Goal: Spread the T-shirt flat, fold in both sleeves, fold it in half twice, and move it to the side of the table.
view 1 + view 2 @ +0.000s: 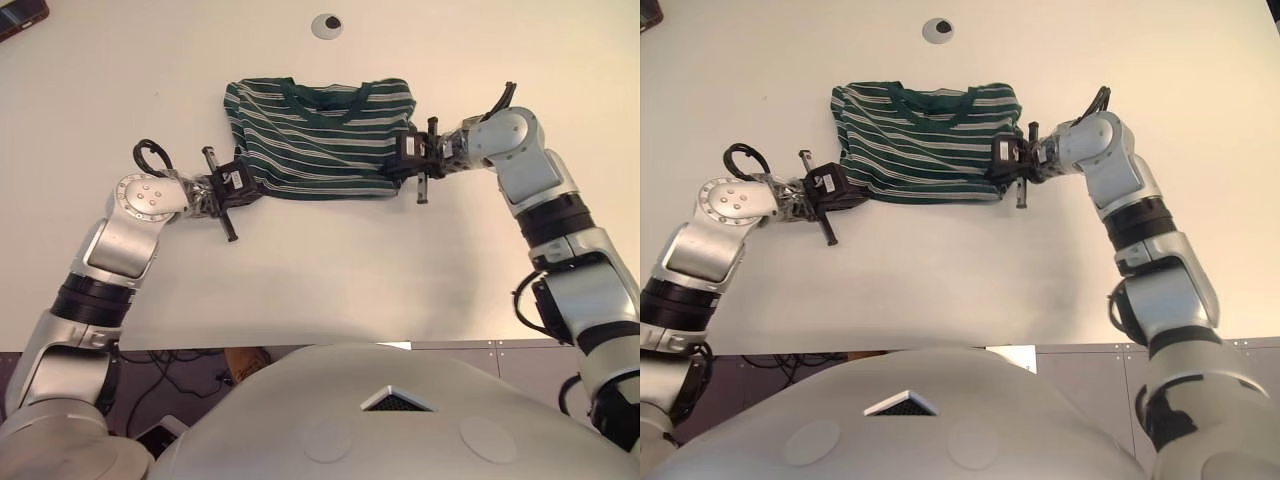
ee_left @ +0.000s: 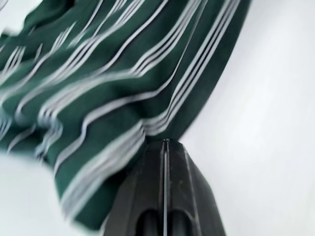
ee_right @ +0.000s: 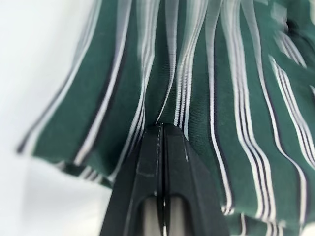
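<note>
Now left gripper (image 1: 248,186) and right gripper (image 1: 398,167) pinch lower corners of the striped T-shirt (image 1: 320,140), upper centre. Should raise both evenly, carrying them to the collar (image 1: 322,96).

A pale, off-white surface (image 1: 320,290) takes up most of the scene, evenly lit with only soft shadows. Near the middle of its far edge sits a round grey grommet (image 1: 326,26) with a dark hole in it. A dark flat object (image 1: 20,15) lies at the far left corner (cut off by the frame, so what it is cannot be told). Below the near edge, black cables (image 1: 185,372) trail on the left, and grey panels (image 1: 1140,355) with small screws run along the right.
</note>
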Available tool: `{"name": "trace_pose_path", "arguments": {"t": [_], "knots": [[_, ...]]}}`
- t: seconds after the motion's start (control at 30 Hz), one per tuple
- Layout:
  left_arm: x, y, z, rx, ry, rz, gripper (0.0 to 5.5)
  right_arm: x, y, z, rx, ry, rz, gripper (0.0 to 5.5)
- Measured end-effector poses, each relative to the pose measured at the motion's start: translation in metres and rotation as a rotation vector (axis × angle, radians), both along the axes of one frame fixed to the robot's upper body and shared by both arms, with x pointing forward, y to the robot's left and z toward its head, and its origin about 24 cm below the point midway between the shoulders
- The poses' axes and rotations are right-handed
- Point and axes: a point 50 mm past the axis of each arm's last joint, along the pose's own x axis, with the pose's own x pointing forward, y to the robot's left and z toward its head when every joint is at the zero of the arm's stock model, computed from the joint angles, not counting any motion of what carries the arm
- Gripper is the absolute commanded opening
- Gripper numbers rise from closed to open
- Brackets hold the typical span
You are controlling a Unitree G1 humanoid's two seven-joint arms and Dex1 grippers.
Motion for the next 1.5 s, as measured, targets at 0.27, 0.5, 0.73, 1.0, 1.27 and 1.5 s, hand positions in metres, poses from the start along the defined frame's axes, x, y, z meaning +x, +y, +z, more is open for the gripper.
{"name": "trace_pose_path", "arguments": {"t": [0.27, 0.5, 0.73, 1.0, 1.27, 1.5], "knots": [[0.041, 0.024, 0.014, 0.016, -0.224, 0.175, 0.03, 0.012, 0.043, 0.053, 0.521, 0.212, -0.233, 0.0], [0.017, -0.025, 0.037, -0.287, -0.156, 0.028, 0.03, 0.058, 0.016, 0.061, 0.362, -0.09, -0.397, 0.0], [-0.008, -0.066, -0.001, -0.211, 0.019, -0.101, 0.03, 0.046, 0.011, 0.002, 0.083, -0.13, -0.235, 0.0], [0.034, -0.035, 0.0, 0.039, -0.133, -0.139, 0.03, 0.031, -0.001, 0.0, -0.015, -0.118, -0.012, 0.0], [0.056, -0.004, 0.034, -0.164, -0.278, 0.045, 0.52, 0.028, 0.015, 0.015, 0.314, -0.032, -0.272, 0.75], [-0.022, 0.039, 0.045, 0.044, -0.331, -0.09, 1.52, -0.033, -0.039, 0.041, 0.171, -0.289, 0.026, 1.95]]}}
